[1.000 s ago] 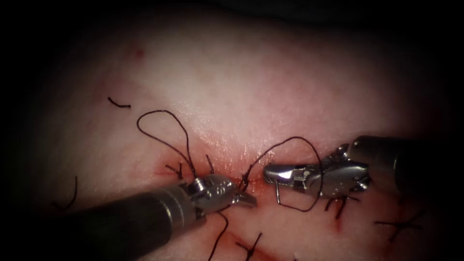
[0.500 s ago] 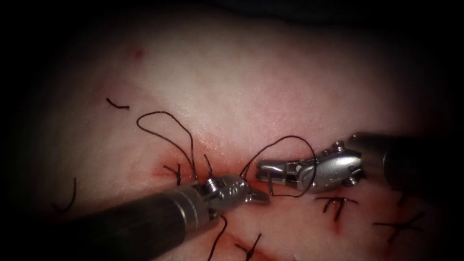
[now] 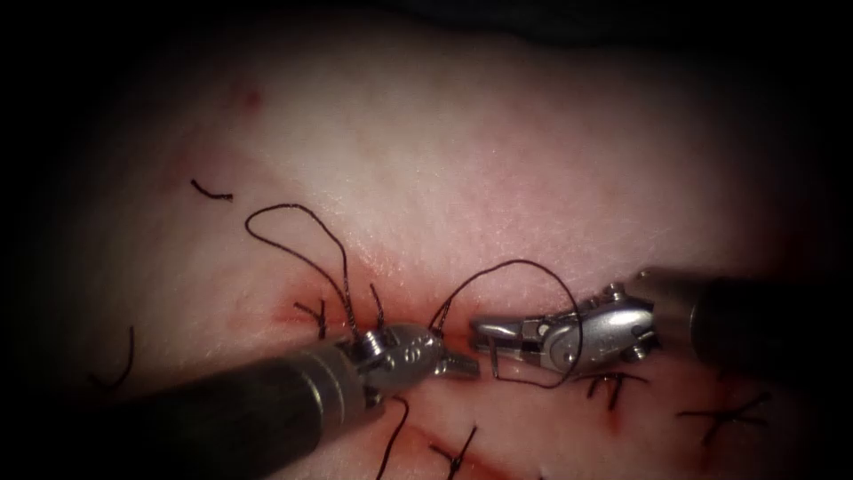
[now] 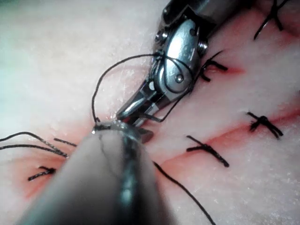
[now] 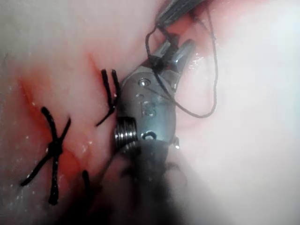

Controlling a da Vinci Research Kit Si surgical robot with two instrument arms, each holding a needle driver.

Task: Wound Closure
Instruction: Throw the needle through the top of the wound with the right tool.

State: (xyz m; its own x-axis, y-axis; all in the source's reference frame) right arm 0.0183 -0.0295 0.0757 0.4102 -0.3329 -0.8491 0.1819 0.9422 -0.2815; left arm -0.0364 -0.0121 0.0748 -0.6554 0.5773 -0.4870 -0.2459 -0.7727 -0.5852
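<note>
My left tool (image 3: 458, 363) comes in from the lower left, its jaws shut on the dark thread (image 3: 515, 263) over the red cut (image 3: 391, 267) in the tissue (image 3: 498, 160). From there the thread rises, arcs right and wraps once around my right tool (image 3: 480, 332). That tool's jaws stand slightly open, tip to tip with the left tool, and hold the thread near its end. In the right wrist view the parted jaws of the right tool (image 5: 176, 47) have the thread (image 5: 213, 79) hanging beside them. The left wrist view has the right tool (image 4: 129, 115) with the thread (image 4: 101, 79) looped over it.
A second thread loop (image 3: 293, 222) lies on the tissue left of the tools. Tied stitches (image 3: 613, 382) sit along the red line to the right and below. Cut ends of thread (image 3: 211, 191) lie at the far left. Red fluid (image 3: 293, 316) stains the cut's edge.
My right tool has moved left and a little down, carrying the thread wrap with it, and now nearly touches the left tool's tip. The left tool has stayed roughly in place.
</note>
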